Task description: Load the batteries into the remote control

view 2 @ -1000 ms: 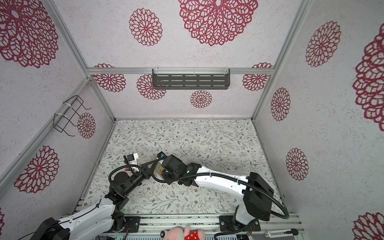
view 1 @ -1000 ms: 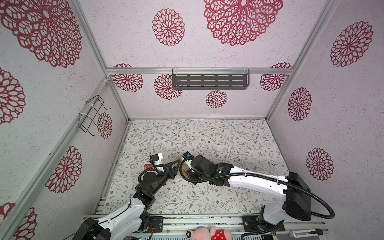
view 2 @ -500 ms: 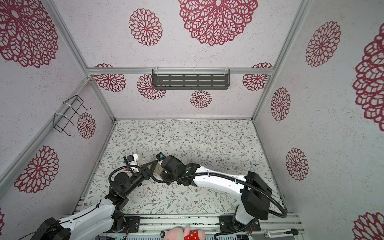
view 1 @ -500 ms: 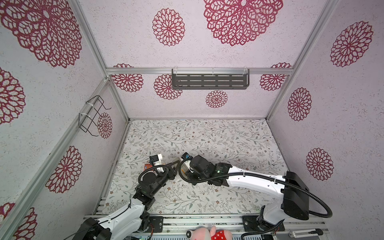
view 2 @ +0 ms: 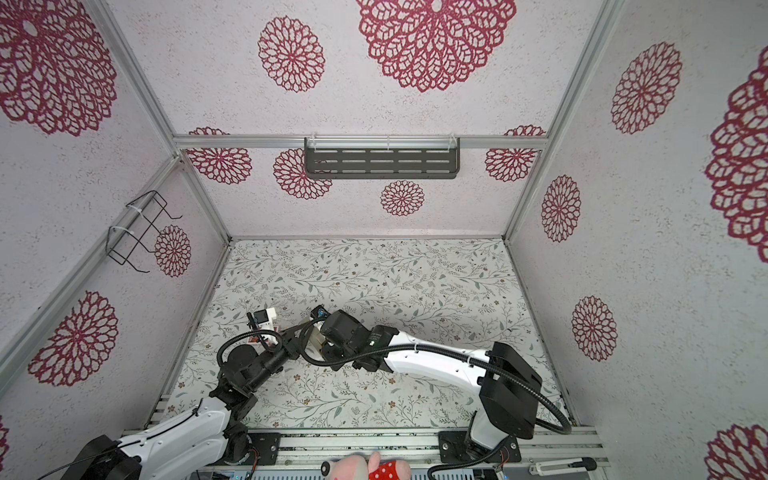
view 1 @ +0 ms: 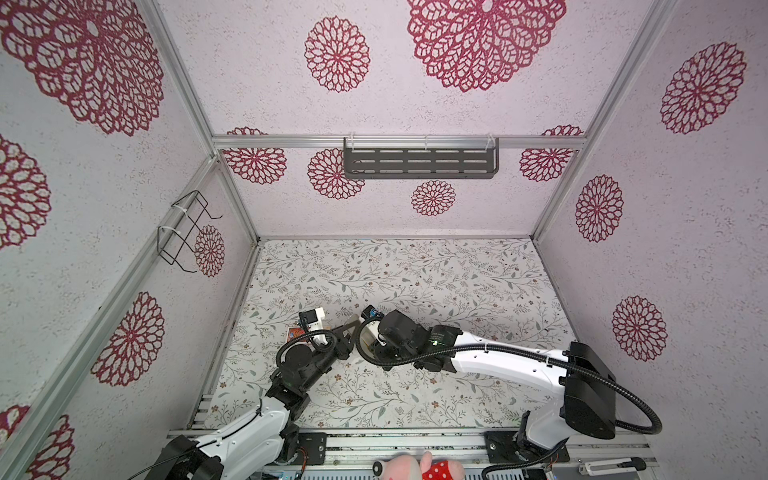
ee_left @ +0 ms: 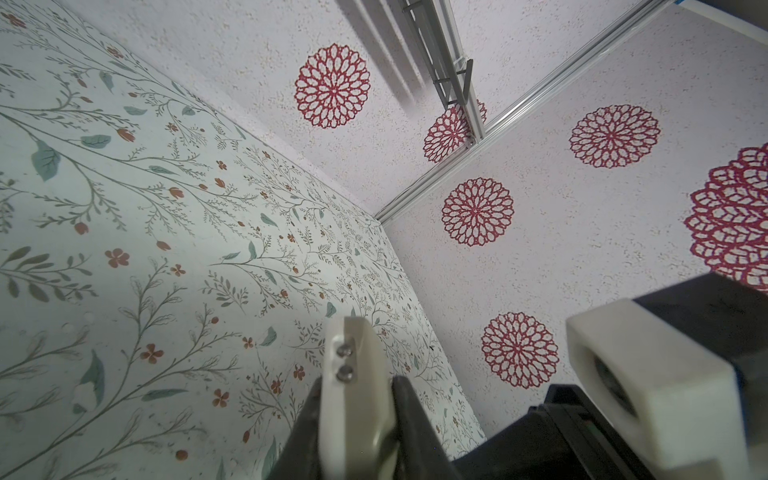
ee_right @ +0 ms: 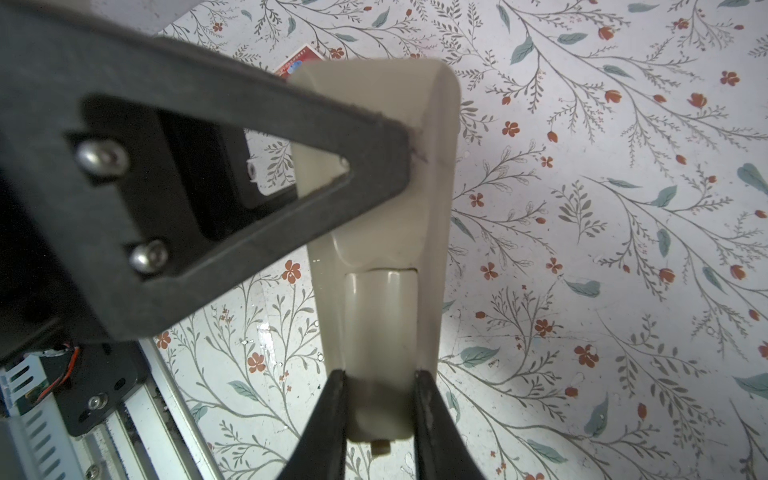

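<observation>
The remote control hangs above the floral table with its plain beige-grey back towards the right wrist camera. My right gripper is shut on its battery cover. My left gripper is shut on the remote control further along, and its black finger crosses the beige back. In both top views the two grippers meet at centre left, the left gripper against the right gripper. The batteries are out of view.
A red printed card box lies on the table just left of the left gripper. A small tan nub shows past the battery cover's held end. The right wrist's white camera housing sits close beside the left gripper. Walls enclose the table.
The right arm has crept very slightly to the left. Both grips on the remote control and its battery cover hold as before.
</observation>
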